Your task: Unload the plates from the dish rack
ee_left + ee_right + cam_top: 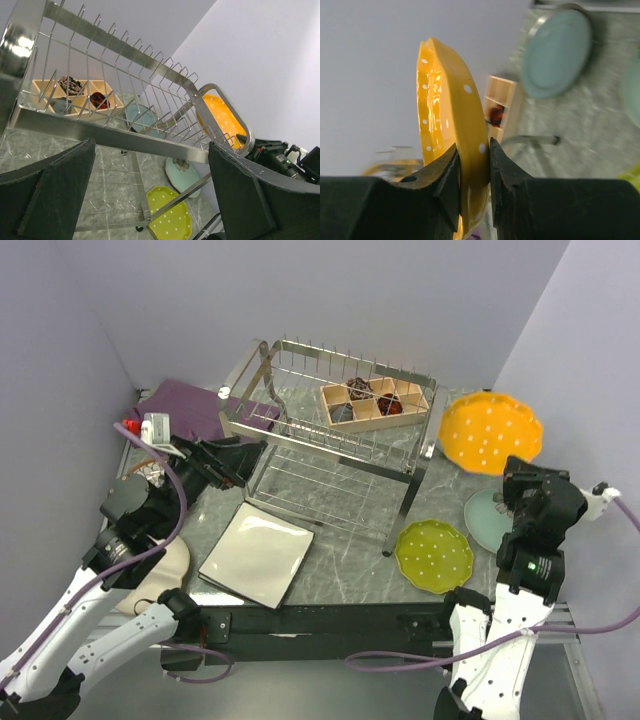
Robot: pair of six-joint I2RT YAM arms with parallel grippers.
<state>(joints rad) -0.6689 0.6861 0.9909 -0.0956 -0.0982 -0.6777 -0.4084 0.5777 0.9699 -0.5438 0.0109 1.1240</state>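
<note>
Held plate: the round orange plate with white dots point(449, 105) stands on edge, its rim pinched by the right gripper point(474, 150).
Right gripper: jaws drawn narrow, both pads pressed on that rim.
Dish rack: the silver wire-and-tube dish rack point(350, 357) stands left of the right gripper and directly ahead of the left gripper point(235, 462).
Left gripper: jaws spread wide, nothing between them, close to the rack's left end.
Plates on the table: a yellow-green dotted round plate point(434, 555) and a mint round plate point(482, 522) lie below the right gripper; a cream square plate point(257, 553) lies beneath the left gripper.
Beyond: a wooden compartment box point(373, 403) shows through the rack's wires.
</note>
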